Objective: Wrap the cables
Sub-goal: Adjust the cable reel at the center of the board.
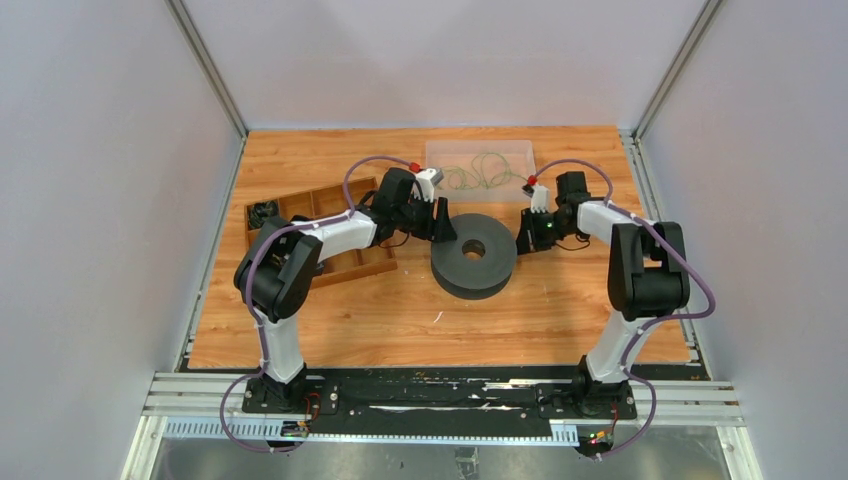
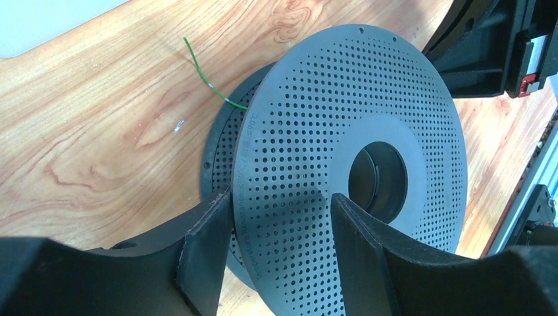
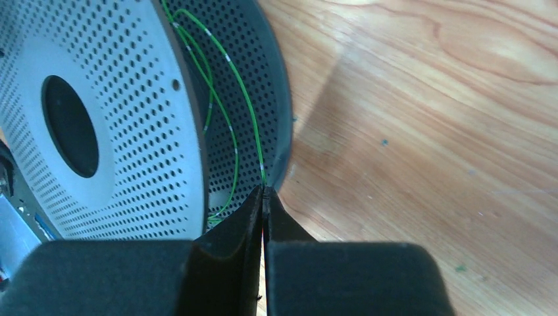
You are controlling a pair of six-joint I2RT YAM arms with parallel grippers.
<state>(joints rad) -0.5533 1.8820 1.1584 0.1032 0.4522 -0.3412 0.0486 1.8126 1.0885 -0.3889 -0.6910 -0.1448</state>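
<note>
Broadly, by size: tabletop (image 1: 330,320), wood-grain, carrying everything, its smooth face likely to let the spool (image 1: 497,268) skate. Then the spool itself, grey, perforated, lying flat at centre between the arms; nothing visibly clamps it, so a pull on the wire could drag or spin it. Then clear tray (image 1: 440,152) at the far edge, holding the loose loops of the cables (image 1: 478,172); a snag among those loops could lift the tray or tangle the feed. Then left tool (image 2: 278,197), fingers standing apart to either side of the spool's upper rim, gripping nothing that shows; if meant as a brace, that gap leaves the spool room to shift. Then right tool (image 3: 264,191), closed tight on one strand just beside the lower flange's edge, the strand running from the fingertips up into the channel between the flanges. Last, the cables themselves, olive-green and very thin: the pinched strand may slip from the closed tips, kink or snap under a hard tug, or ride over a flange instead of seating in the channel; a free end poking out on the left tool's side could unwind.
</note>
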